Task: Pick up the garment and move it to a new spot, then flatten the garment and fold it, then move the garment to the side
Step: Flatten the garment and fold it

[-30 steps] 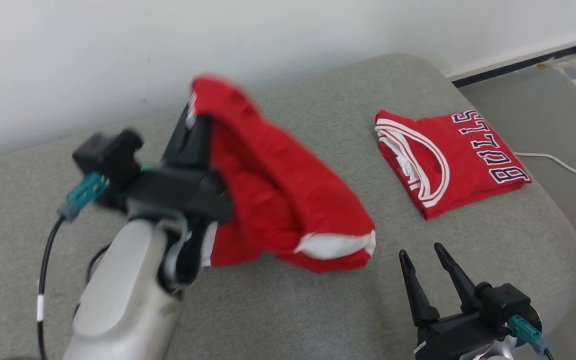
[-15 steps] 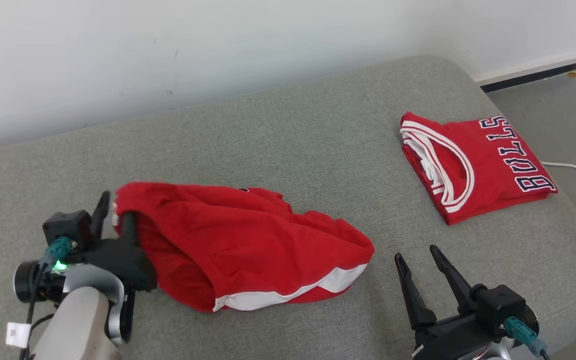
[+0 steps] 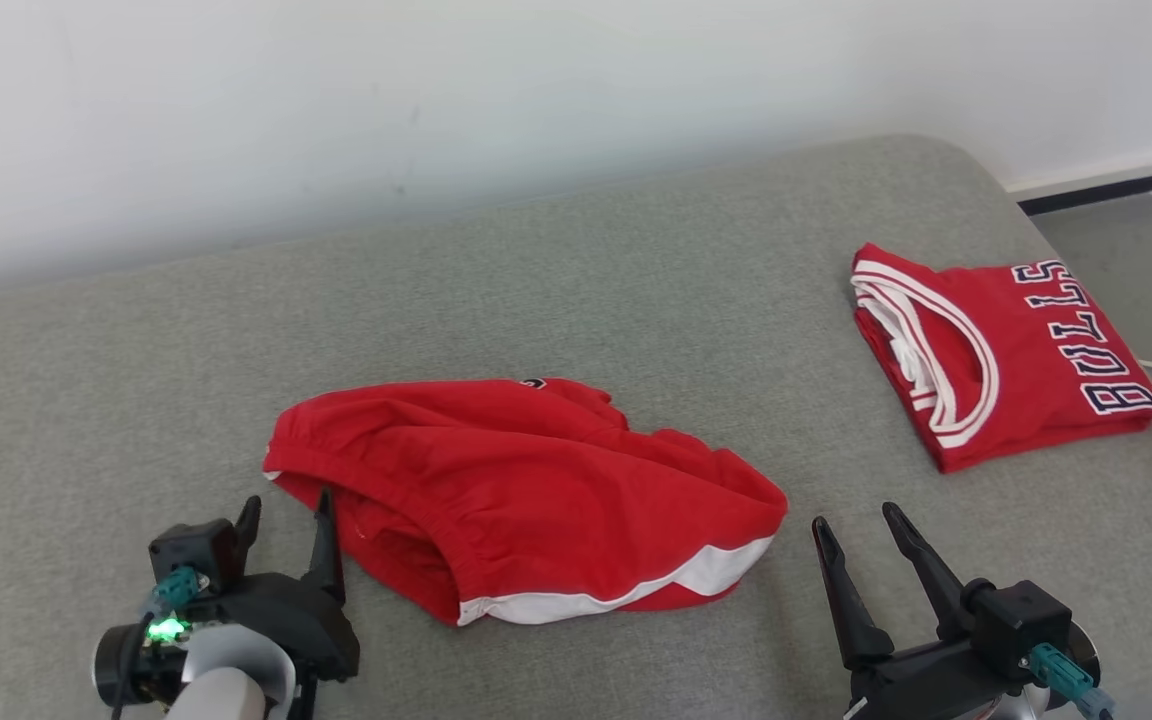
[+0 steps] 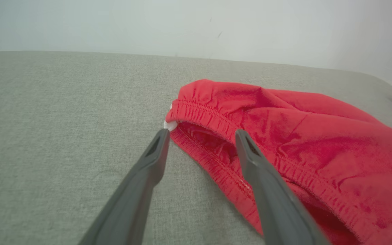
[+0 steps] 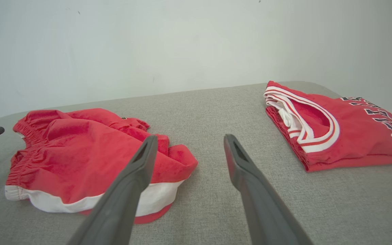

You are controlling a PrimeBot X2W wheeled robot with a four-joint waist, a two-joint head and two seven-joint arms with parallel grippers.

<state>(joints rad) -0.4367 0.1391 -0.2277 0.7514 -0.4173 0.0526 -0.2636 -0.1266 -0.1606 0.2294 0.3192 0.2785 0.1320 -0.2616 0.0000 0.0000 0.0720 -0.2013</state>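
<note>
Crumpled shorts (image 3: 536, 480) (red) lie beside the spread left tool (image 3: 289, 497).

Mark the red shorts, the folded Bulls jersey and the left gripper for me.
red shorts (image 3: 536, 470): head view, middle of the crumpled red cloth.
folded Bulls jersey (image 3: 1026, 400): head view, red panel between collar trim and lettering.
left gripper (image 3: 289, 498): head view, midway between the tips of its fingers.

We see crumpled red fabric shorts (image 3: 526, 490) with a white band along the hem; the folded red jersey (image 3: 1026, 360) carries white-and-red striped trim — plus navy letters outlined in white; the grey woven cushion (image 3: 636, 280) is plain — the wall (image 3: 436, 90) white.
</note>
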